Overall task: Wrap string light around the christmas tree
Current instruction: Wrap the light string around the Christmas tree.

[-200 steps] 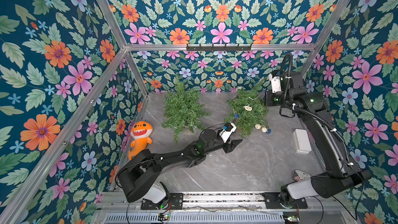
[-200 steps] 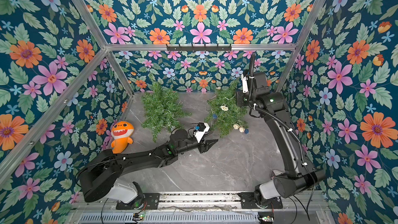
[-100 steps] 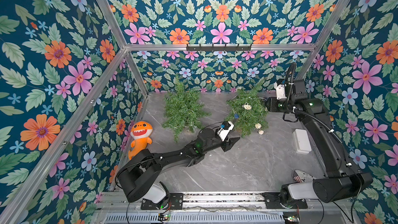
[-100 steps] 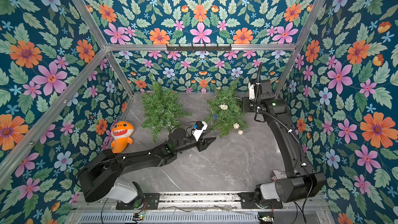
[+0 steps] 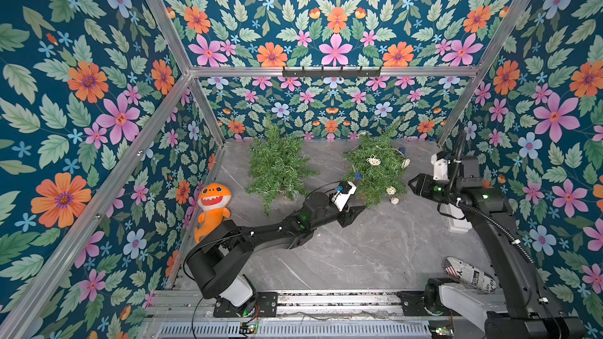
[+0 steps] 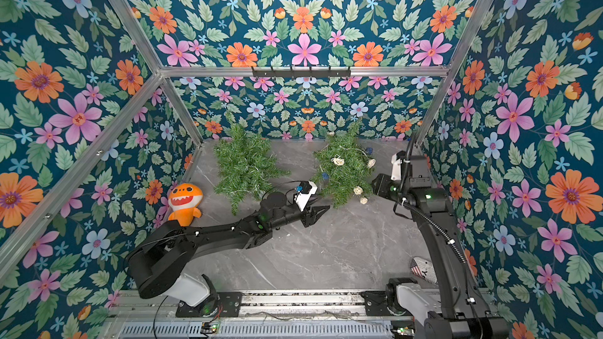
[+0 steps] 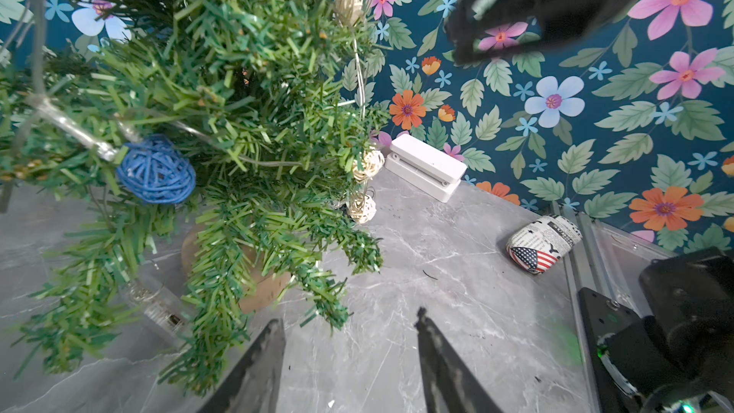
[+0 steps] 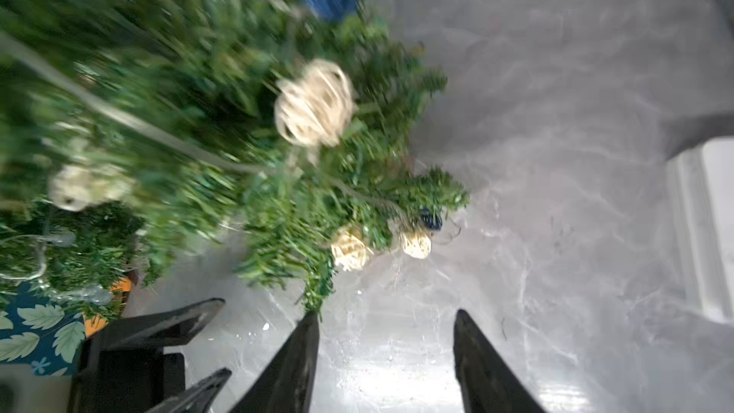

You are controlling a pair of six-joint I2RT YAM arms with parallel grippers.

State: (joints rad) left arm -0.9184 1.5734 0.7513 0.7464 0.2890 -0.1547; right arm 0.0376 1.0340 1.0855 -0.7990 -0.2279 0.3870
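The christmas tree (image 5: 375, 171) (image 6: 342, 167) at the back right carries the string light, whose cream rattan balls (image 5: 373, 160) and blue ball (image 7: 155, 168) hang in its branches. Two cream balls (image 5: 393, 195) dangle at its lower right edge. My left gripper (image 5: 355, 213) (image 7: 349, 317) is open and empty by the tree's lower left branches. My right gripper (image 5: 412, 185) (image 8: 387, 313) is open and empty, just right of the tree.
A second, bare tree (image 5: 277, 171) stands at the back left. An orange shark plush (image 5: 212, 207) leans on the left wall. A white box (image 7: 425, 170) lies by the right wall, and a newspaper-print roll (image 5: 470, 275) near the right arm's base.
My right gripper has opened and drawn back out of the tree's upper right side, toward the front. The left gripper has hardly moved.
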